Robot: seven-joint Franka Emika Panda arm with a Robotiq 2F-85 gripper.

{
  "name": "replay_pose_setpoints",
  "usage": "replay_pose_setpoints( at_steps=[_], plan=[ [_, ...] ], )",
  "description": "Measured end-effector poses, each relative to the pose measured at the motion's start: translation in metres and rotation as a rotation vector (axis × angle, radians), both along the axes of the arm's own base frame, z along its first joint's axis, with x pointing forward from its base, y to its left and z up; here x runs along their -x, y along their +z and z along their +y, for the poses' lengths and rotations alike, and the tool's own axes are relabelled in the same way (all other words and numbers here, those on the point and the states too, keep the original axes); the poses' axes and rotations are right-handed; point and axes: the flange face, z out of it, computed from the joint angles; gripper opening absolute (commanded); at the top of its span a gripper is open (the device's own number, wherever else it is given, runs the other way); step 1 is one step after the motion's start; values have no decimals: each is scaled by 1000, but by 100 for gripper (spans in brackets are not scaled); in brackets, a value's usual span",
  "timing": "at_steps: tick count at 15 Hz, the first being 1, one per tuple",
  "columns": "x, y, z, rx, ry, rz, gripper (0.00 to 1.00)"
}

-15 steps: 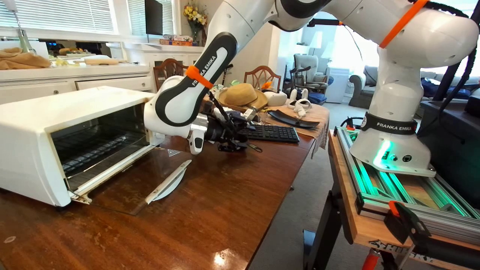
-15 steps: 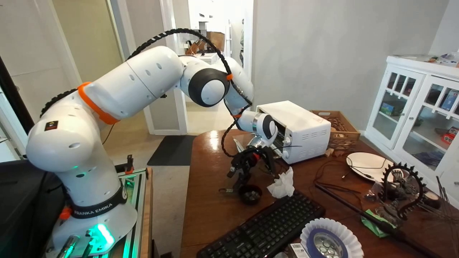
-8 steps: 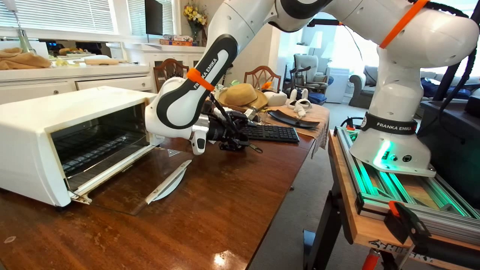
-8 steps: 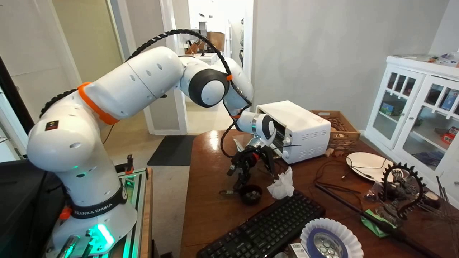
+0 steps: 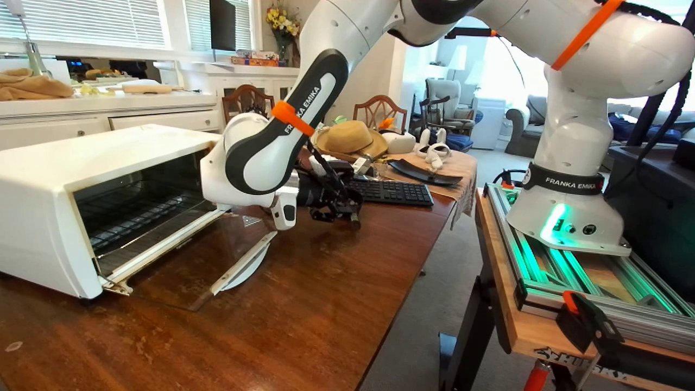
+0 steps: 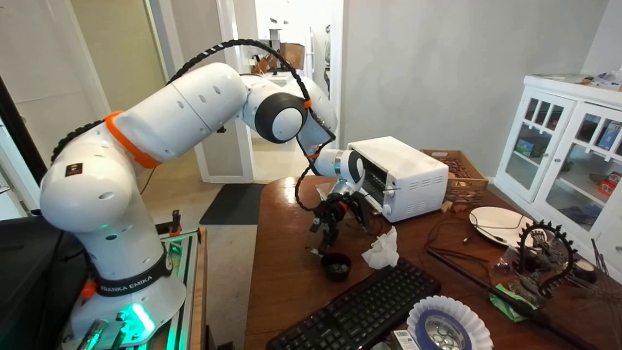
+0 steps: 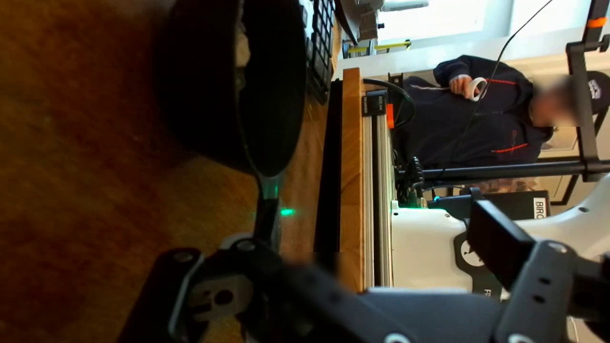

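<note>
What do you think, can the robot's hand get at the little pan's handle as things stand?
Probably yes: the hand looks open, right beside the pan, and in the wrist view the handle runs toward it with nothing visible blocking the way. Whether they touch, I can't tell.

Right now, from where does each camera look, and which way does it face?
Exterior view: near the toaster oven, facing along the table; arm and base show.
Exterior view: near the keyboard, facing toward the toaster oven; arm and base show.
Wrist view: on the wrist, facing the pot and base; gripper shows.
Both exterior views share toaster oven, keyboard and table.
</note>
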Motion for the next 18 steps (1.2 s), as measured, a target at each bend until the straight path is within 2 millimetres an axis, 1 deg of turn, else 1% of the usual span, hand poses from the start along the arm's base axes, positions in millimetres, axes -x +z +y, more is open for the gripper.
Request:
replay_pose_setpoints(
  at_steps=[2, 4, 12, 18],
  plan=[
    [2, 1, 13, -15, 54, 14, 100],
    [2, 2, 19, -21, 95, 25, 100],
    [0, 5, 19, -33, 107, 31, 100],
    [-1, 21, 31, -73, 84, 19, 100]
  ],
)
